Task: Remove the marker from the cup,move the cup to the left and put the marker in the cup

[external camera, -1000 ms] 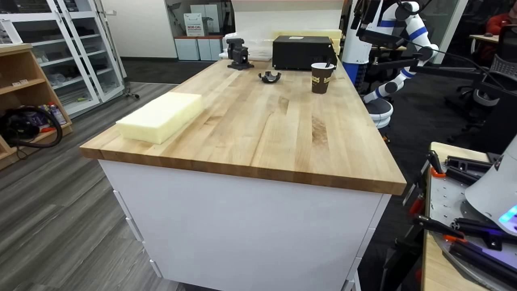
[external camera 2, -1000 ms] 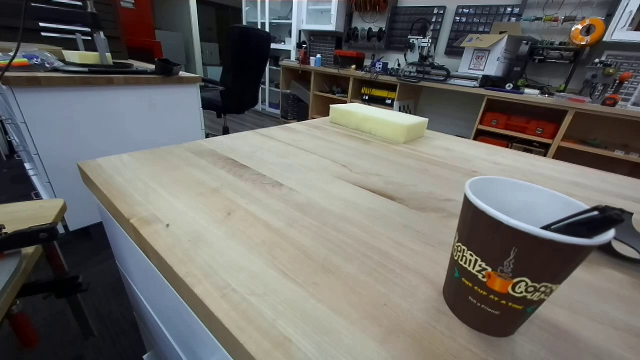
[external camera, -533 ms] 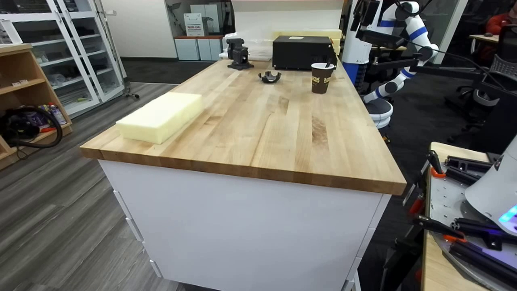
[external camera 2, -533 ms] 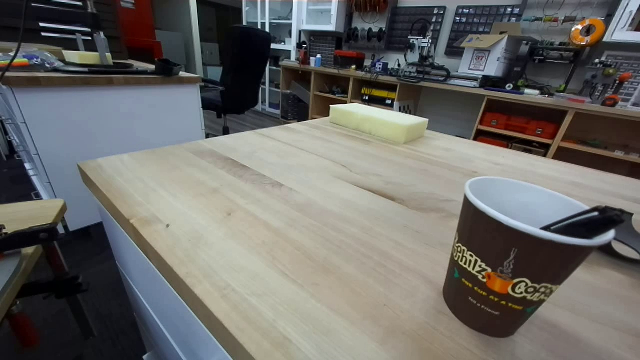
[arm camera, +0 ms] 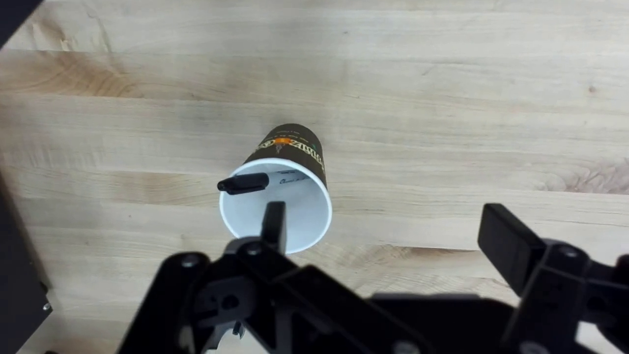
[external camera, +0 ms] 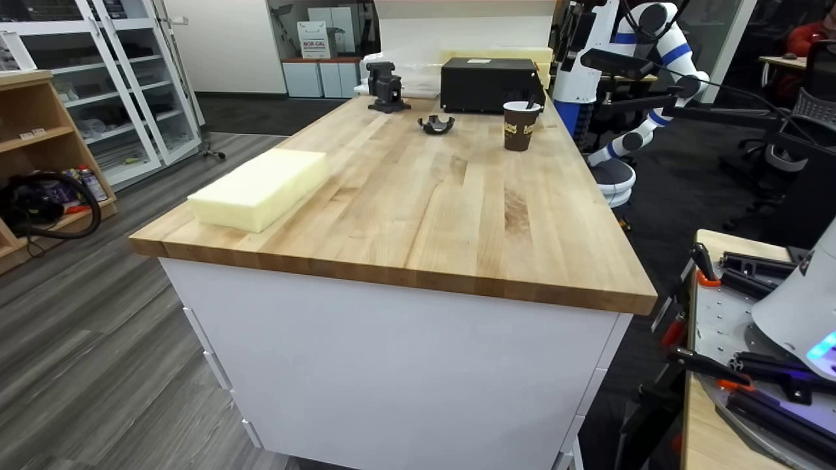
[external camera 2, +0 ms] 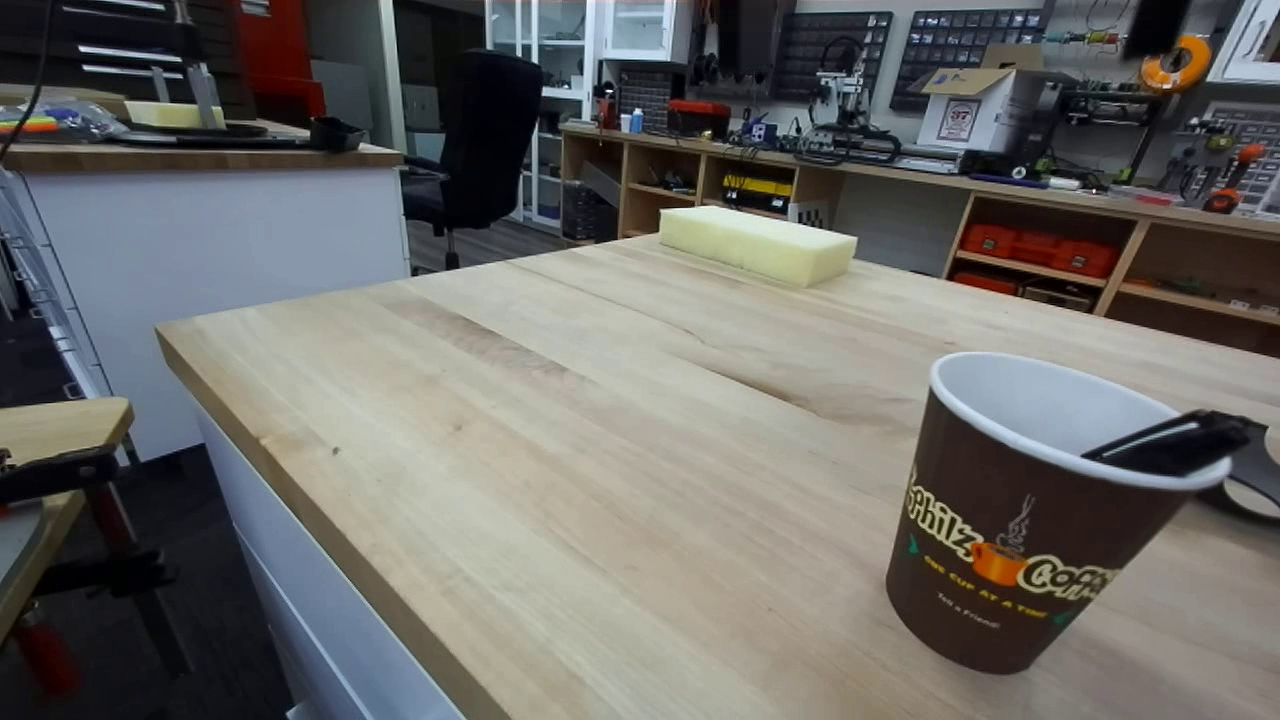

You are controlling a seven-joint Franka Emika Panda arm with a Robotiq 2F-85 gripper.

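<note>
The brown paper cup [external camera: 519, 132] stands upright on the wooden table [external camera: 418, 215], and both exterior views show it. Inside it leans the marker [external camera 2: 1172, 447], its black cap sticking out past the rim. From above, in the wrist view, the cup [arm camera: 300, 140] shows its white inside, and the marker [arm camera: 245, 183] rests against the rim on the left. My gripper [arm camera: 385, 221] stands wide open with tabletop and part of the cup seen between its fingers. One finger [arm camera: 273, 223] overlaps the cup's mouth in that view; its height above the cup is unclear.
A black box [external camera: 491, 85] stands behind the cup. Near it are a black curved part [external camera: 436, 125] and a dark vise-like device [external camera: 386, 88]. A pale yellow foam block [external camera: 261, 188] lies by the table's far corner from the cup.
Dark parts, probably of my gripper, have come into an exterior view at its top edge. A dark part high in an exterior view has shifted left. Cup and marker have stayed put.
</note>
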